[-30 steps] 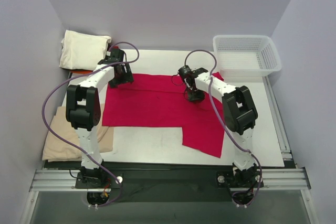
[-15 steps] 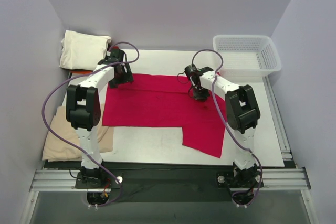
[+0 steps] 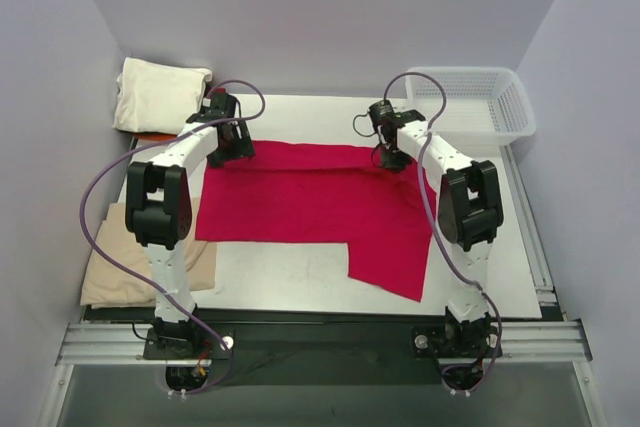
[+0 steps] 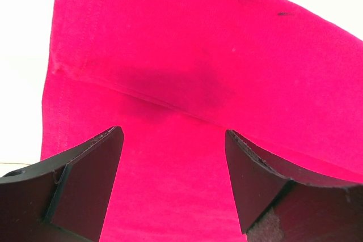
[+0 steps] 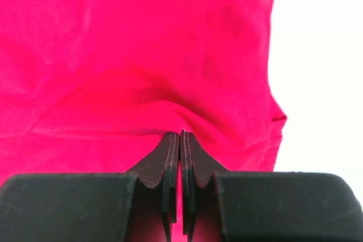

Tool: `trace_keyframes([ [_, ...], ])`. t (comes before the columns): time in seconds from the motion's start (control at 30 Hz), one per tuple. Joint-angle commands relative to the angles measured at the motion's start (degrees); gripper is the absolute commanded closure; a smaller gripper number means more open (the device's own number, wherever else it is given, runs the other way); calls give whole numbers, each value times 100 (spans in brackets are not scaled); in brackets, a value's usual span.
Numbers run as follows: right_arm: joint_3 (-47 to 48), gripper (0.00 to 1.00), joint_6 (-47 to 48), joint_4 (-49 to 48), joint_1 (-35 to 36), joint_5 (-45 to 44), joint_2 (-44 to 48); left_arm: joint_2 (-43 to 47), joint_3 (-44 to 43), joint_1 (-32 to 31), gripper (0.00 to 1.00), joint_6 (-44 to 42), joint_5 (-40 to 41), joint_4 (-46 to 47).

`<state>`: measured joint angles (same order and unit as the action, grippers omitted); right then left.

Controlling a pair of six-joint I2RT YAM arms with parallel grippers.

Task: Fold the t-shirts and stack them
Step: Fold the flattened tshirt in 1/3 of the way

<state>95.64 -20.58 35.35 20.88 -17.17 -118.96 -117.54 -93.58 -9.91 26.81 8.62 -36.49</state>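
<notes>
Red t-shirt [image 3: 300, 202] spread flat, right jaws pinching its far edge, left jaws gaping above it

Left arm [image 3: 158, 205]: I have it reaching forward, elbow bent; left gripper [image 4: 173, 134] pointing down, jaws spread wide. Right arm [image 3: 466, 209]: stretched far forward; right gripper [image 5: 180, 135] pinched tight on red t-shirt [image 5: 142, 43].

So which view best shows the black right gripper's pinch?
Right wrist: the black right gripper is shut on the puckered crimson cloth t-shirt, close up. Top external shows it tiny at the shirt's far edge; left wrist shows only shirt, table and the open left jaws.
</notes>
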Motion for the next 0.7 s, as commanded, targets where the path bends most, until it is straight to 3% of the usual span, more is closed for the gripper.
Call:
trace_keyframes([
  [0.0, 368, 100, 133, 297, -111, -191, -232, 152, -213, 33, 17, 53, -19, 37],
  [0.23, 930, 99, 265, 314, -199, -41, -786, 152, -266, 42, 17, 26, -18, 2],
  [0.33, 1255, 90, 335, 393, -243, -41, -1050, 178, -266, 33, 17, 9, -27, -16],
  [0.37, 1343, 83, 344, 411, -278, -50, -1155, 187, -257, 42, 17, 17, -27, -16],
  [0.47, 1624, 72, 379, 499, -322, -146, -1288, 222, -214, 33, 17, 9, -27, -25],
  [0.67, 1897, 71, 423, 552, -436, -322, -1183, 257, -117, 33, 17, 0, -36, 28],
])
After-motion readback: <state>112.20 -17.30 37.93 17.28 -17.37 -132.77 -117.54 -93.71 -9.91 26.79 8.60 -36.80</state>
